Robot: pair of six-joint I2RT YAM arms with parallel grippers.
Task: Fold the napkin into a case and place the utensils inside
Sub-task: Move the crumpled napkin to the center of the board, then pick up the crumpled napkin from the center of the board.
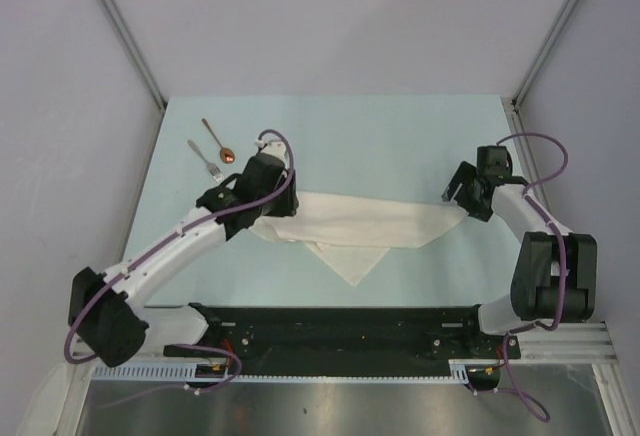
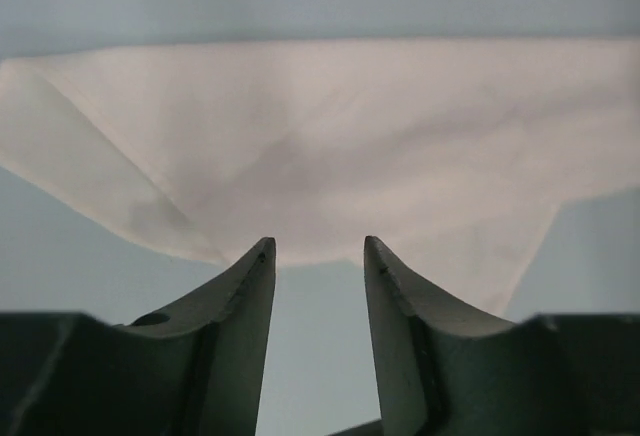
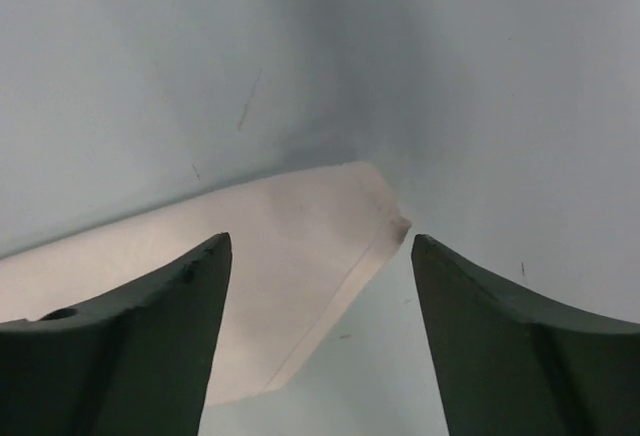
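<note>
The fork (image 1: pixel 205 159) and spoon (image 1: pixel 217 140) lie side by side on the pale blue surface (image 1: pixel 400 146) at about 10 o'clock from the middle, outside the cloth and well apart from it. Each runs from 11 o'clock to 5 o'clock, the fork's tines and the spoon's copper bowl at the 5 o'clock end.

The left pincer (image 2: pixel 318 251) sits at the left end of the napkin (image 1: pixel 360 228). Its jaws are spread with only bare surface between them. The cloth's folded edge lies just past the tips; they do not touch it.

The napkin lies folded into a long, flat band across the middle of the surface, its long axis running 9 o'clock to 3 o'clock. A triangular flap hangs from its near edge and points to 6 o'clock. Nothing shows inside the fold.

The right pincer (image 3: pixel 320 246) is at the band's right end, jaws spread wide. The cloth's tapered corner lies flat below the gap, nearer the right jaw, and is not pinched.
</note>
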